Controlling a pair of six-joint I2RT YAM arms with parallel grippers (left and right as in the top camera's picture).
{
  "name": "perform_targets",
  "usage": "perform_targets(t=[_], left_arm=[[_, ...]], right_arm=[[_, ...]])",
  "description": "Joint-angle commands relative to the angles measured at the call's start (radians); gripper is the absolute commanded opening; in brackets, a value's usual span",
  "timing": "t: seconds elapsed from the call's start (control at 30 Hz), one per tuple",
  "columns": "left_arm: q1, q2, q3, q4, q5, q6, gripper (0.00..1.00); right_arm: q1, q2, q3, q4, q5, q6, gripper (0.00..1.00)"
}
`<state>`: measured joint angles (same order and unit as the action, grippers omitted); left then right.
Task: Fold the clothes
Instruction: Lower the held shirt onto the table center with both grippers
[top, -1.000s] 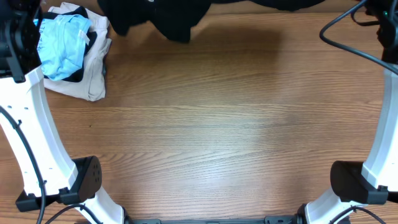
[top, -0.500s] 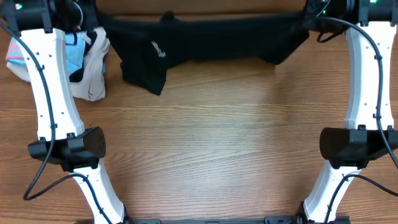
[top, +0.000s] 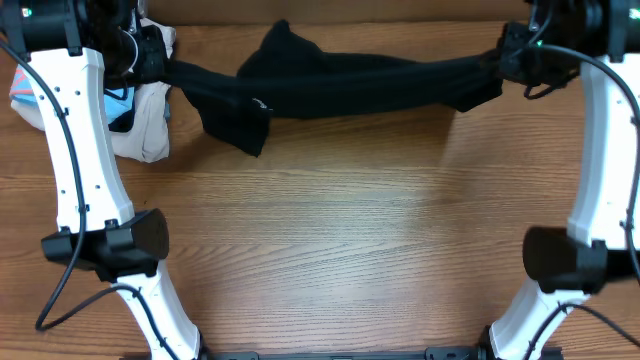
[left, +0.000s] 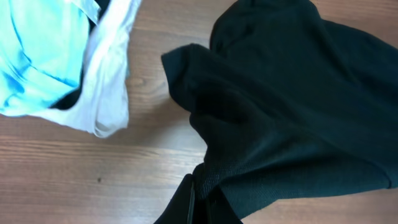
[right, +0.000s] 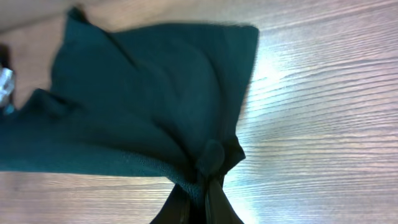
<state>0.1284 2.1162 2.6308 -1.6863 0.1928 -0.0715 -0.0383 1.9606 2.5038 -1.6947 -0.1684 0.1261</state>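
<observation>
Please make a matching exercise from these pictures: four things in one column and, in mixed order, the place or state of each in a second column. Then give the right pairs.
Things
1. black garment
2. light blue garment
3. cream garment
4. right gripper

Place or state
A. bundled on top of a paler cloth
B. shut on a pinched end of cloth
C. stretched out long, held at both ends
D. lying under a blue bundle

Right pairs: 1-C, 2-A, 3-D, 4-B

Overhead straight down, wrist views close, sharing the clothes (top: 350, 85)
</observation>
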Motion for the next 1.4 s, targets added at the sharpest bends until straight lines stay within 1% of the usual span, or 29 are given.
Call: perform_targets(t=[0.0,0.13,0.27,0.5,0.57,0.63,0.77,0.87,0.97,1.07,1.2,1.37], left_arm=[[-0.026,-0.119,-0.118,-0.003,0.000,0.011,0.04],[-0.037,-0.201,-0.309,-0.003,-0.020,0.011,0.04],[-0.043,-0.249,-0.459,-0.003,-0.020,0.012,0.04],[-0.124,-0.299,-0.696,0.013,-0.065,0.012,0.04],[-0.153,-0.311,-0.750,0.039,-0.067,0.003,0.04],[-0.176,-0.318,-0.782,0.058,-0.076,-0.016,0.04],[-0.204,-0.322,-0.806,0.086,-0.126,-0.062,0.04],[-0.208,-0.322,-0.807,0.117,-0.162,-0.088,0.04],[-0.201,-0.322,-0.807,0.172,-0.182,-0.109,0.04],[-0.194,-0.321,-0.807,0.254,-0.182,-0.154,0.04],[-0.197,-0.318,-0.811,0.365,-0.173,-0.185,0.04],[-0.226,-0.297,-0.811,0.459,-0.172,-0.186,0.04]], right_arm=[[-0.001,-0.138,-0.048,0.001,0.006,0.047,0.04],[0.011,-0.255,-0.232,0.001,0.043,0.050,0.04],[0.008,-0.365,-0.491,0.019,0.097,0.058,0.04],[0.010,-0.563,-0.955,0.118,0.061,0.115,0.04],[0.010,-0.630,-1.101,0.137,0.048,0.164,0.04],[0.010,-0.682,-1.208,0.153,0.034,0.211,0.04],[0.010,-0.776,-1.379,0.197,0.000,0.289,0.04],[0.010,-0.816,-1.449,0.238,-0.021,0.341,0.04],[0.010,-0.821,-1.464,0.280,-0.027,0.356,0.04],[0.010,-0.815,-1.464,0.372,-0.023,0.373,0.04],[0.010,-0.781,-1.464,0.481,0.026,0.407,0.04],[0.008,-0.702,-1.464,0.533,0.095,0.406,0.04]])
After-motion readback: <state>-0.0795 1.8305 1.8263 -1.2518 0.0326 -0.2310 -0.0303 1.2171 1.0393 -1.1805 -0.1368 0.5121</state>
